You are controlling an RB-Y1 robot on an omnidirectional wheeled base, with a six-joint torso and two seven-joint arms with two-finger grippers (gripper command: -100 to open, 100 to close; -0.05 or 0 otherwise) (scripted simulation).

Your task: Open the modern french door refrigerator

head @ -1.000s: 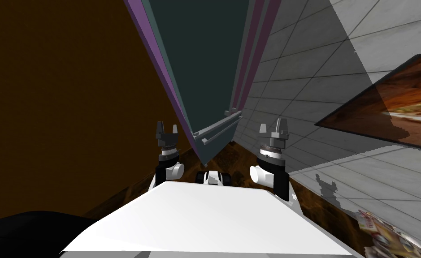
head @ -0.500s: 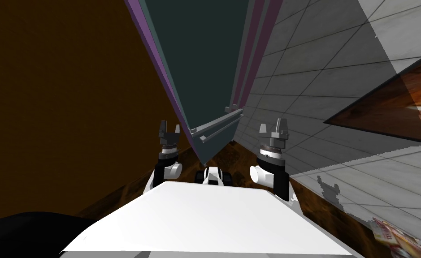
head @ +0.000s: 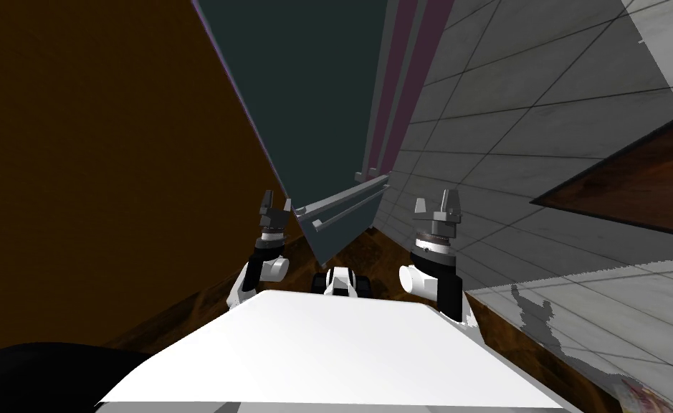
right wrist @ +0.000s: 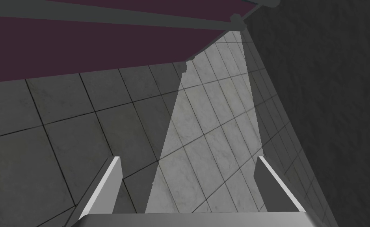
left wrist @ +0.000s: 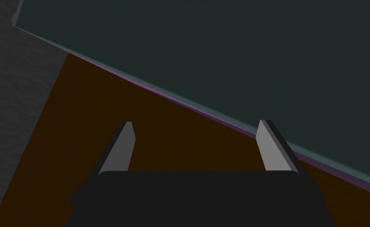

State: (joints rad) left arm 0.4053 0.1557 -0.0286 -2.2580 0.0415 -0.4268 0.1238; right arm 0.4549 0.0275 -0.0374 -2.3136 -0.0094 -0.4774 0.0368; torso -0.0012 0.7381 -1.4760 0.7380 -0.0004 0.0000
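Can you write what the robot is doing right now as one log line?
left end effector: open, at fridge door edge | right end effector: open, facing tiled wall | handles: not gripped

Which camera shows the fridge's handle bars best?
The head view: two grey handle bars lie across the dark refrigerator door. The left wrist view gives that door's flat face, the right wrist view its purple side.

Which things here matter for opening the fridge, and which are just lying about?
For the job: refrigerator door, bar handles, left gripper, right gripper, fingers open.
Just about: framed picture, tiled wall, colourful packet on the floor.
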